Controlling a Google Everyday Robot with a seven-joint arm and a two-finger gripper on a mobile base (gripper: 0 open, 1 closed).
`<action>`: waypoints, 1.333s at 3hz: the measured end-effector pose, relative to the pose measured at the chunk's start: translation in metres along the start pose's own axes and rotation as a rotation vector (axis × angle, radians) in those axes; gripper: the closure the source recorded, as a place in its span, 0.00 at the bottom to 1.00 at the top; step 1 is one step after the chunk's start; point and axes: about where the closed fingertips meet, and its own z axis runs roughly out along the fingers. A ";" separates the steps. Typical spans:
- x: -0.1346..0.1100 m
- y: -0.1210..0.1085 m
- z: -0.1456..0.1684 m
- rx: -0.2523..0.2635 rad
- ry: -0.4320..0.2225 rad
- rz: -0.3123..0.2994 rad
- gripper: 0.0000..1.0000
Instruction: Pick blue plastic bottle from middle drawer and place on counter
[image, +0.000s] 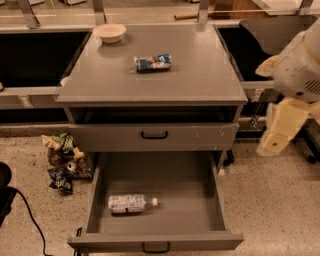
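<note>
One blue plastic bottle (129, 203) lies on its side in the middle drawer (155, 242), which stands pulled out toward me. The bottle sits near the drawer's front left, white cap pointing right, clear of the walls. Above it the shallower drawer (200, 136) is shut, its black handle centred. On the counter (200, 80) I see a blue-and-silver can (152, 62) near the middle and a pale bowl (109, 32) at the far left corner, the two well apart. The gripper (280, 127) hangs off the cabinet's right side, beyond the counter edge and over the floor, well apart from the bottle. From this angle it reads as a cream block pointing down, and I cannot tell how far open it is; it seems to carry nothing. A heap of wrappers (62, 162) lies on the floor left of the cabinet.
</note>
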 end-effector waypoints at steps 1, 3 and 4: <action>-0.017 0.006 0.061 -0.055 -0.117 -0.033 0.00; -0.038 0.018 0.125 -0.130 -0.240 -0.027 0.00; -0.033 0.022 0.151 -0.156 -0.224 -0.015 0.00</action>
